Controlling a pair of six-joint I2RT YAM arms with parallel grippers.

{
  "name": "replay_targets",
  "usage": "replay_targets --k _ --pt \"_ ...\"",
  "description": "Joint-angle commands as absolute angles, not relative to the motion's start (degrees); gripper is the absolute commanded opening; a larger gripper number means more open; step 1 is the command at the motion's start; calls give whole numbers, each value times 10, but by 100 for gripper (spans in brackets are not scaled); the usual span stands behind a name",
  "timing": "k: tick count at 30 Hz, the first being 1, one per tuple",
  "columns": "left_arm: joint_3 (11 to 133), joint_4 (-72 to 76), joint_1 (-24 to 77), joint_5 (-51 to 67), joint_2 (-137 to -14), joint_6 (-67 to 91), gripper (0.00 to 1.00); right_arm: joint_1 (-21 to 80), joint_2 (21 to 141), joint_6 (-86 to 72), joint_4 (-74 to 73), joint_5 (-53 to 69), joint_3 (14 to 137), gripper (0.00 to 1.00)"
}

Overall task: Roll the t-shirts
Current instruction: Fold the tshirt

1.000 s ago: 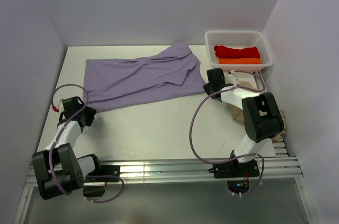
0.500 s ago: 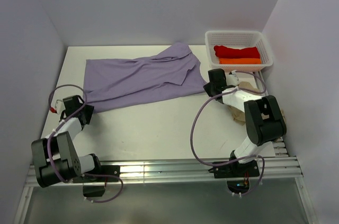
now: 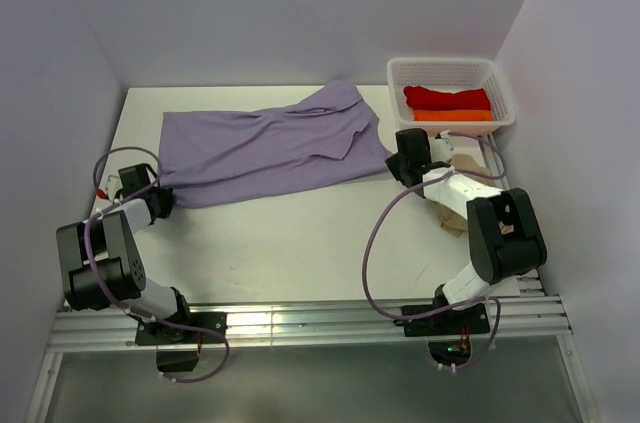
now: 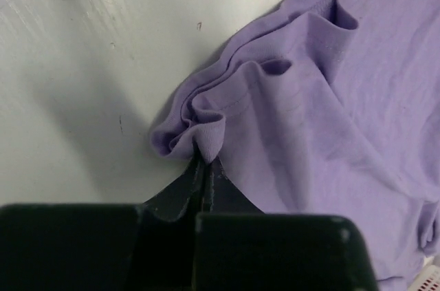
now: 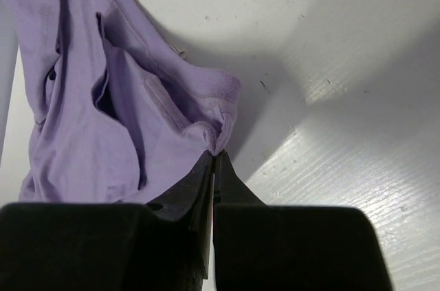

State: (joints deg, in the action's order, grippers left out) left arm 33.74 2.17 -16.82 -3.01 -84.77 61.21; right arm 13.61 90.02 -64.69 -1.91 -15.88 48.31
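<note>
As it lies spread on the tabletop (image 3: 300, 233), lavender t-shirt (image 3: 262, 150) gripped.
Near corners pinched tight by left gripper (image 4: 205, 159) and right gripper (image 5: 214, 158).

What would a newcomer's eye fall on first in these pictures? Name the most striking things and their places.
A lavender purple cloth t-shirt lies spread across the far middle of the white table. The left end effector is shut on its near left corner and the right end effector on its near right corner. In the far right corner a white plastic mesh basket holds a red cloth t-shirt and an orange cloth t-shirt.
</note>
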Motion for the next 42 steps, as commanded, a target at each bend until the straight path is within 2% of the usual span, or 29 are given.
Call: replay_targets --k 1,9,12,15,18,23,26,34,42 --pt "369 -88 -164 -36 -864 586 1 134 869 -639 -39 -196 493 0" --pt "527 -229 -164 -33 -855 567 0 133 931 -604 -140 -164 655 0" --pt "590 -281 -166 -40 -834 560 0 134 938 -577 -159 -134 738 0" --pt "620 -311 -167 -50 -793 552 0 133 926 -563 -174 -127 770 0" --pt "597 -313 -177 -45 -768 541 0 131 900 -575 -156 -126 711 0" --pt "473 -271 -182 -36 -732 530 0 119 868 -607 -125 -115 559 0" --pt "423 -250 -184 -26 -743 522 0 120 864 -610 -114 -118 508 0" --pt "410 -252 -184 -32 -750 508 0 119 824 -589 -126 -146 482 0" --pt "387 -261 -184 -23 -726 497 0 113 766 -607 -105 -149 393 0"
